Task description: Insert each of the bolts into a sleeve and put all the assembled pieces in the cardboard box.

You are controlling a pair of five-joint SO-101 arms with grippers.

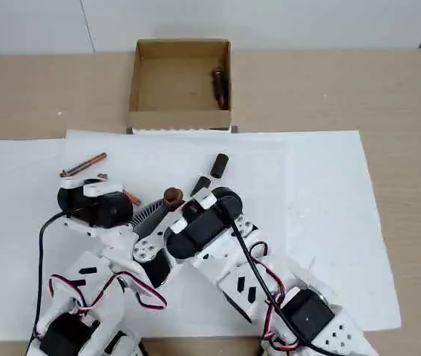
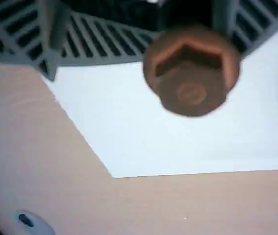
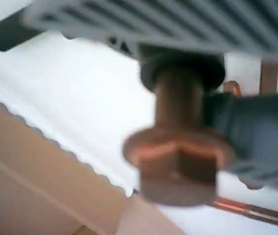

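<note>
The left gripper point(image 1: 162, 206) is open by the bolt's head, just beside the right gripper point(image 1: 197, 190), whose jaws pinch a dark sleeve point(image 3: 183, 68). The bolt's shank enters that sleeve, above the paper and short of the cardboard box point(image 1: 180, 119).

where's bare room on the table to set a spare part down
Widest: the paper right of the loose sleeve, out to its right edge. Also the left half of the box. Crowded: left of the sleeve, where left end effector and right end effector meet around a bolt.
</note>
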